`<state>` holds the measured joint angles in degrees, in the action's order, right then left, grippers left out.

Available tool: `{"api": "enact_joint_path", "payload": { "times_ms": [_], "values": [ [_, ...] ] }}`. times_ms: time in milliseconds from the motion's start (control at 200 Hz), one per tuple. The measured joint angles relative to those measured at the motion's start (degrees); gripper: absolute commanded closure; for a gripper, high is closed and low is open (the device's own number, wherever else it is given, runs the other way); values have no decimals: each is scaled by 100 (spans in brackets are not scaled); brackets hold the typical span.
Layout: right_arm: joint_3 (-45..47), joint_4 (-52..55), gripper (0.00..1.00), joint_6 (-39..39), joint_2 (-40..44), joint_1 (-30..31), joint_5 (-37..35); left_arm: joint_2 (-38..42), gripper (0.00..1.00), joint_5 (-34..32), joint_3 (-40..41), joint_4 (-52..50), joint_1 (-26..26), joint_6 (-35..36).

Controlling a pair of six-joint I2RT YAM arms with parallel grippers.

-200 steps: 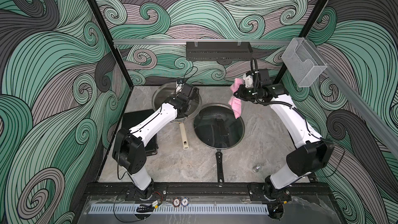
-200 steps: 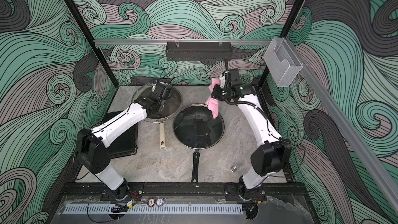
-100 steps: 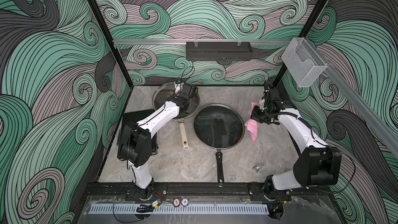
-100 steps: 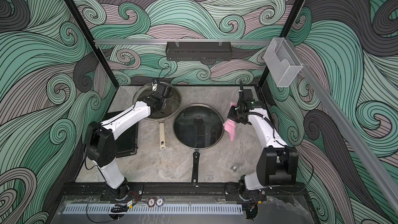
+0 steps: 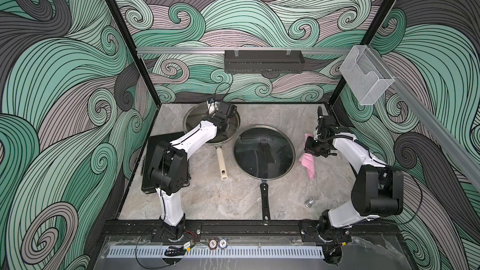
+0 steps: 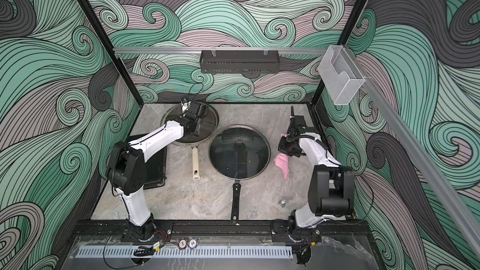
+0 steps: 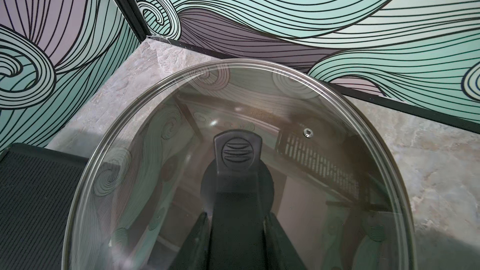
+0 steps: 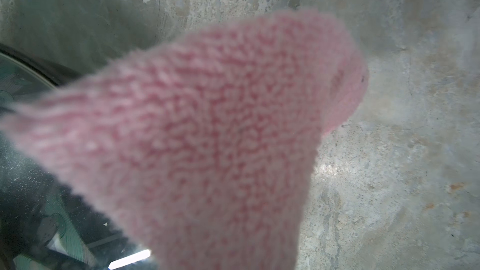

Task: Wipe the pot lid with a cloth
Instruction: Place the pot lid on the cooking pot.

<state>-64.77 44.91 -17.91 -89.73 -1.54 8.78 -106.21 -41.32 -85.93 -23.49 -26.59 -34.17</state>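
Right gripper [image 5: 311, 151] pinching cloth [image 5: 308, 164], which hangs just right of middle lid [image 5: 263, 151]. Left gripper [image 5: 222, 125] clamped on back lid [image 5: 194, 118] handle [image 7: 237, 149]; that lid lies well left of cloth, beyond middle lid.

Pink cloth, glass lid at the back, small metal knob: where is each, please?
pink cloth [image 5: 307, 163]: a top view, on its hanging middle.
glass lid [image 7: 155, 151]: left wrist view, on its clear pane.
metal knob [image 5: 310, 202]: a top view, on its body.

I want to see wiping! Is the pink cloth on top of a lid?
No, the pink cloth hangs beside the lid, over bare table.
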Motion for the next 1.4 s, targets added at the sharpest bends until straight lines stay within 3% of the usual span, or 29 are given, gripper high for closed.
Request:
{"api": "enact_joint_path", "payload": {
  "times_ms": [420,635,1401],
  "values": [
    [140,-179,100,76,-319,0,125,-184,100,417,-177,170,214,-33],
    [140,-234,100,74,-330,0,210,-719,100,540,-931,-70,258,31],
    [116,-225,100,151,-527,11,-70,-540,100,767,-745,-297,319,-588]
  ]
}}
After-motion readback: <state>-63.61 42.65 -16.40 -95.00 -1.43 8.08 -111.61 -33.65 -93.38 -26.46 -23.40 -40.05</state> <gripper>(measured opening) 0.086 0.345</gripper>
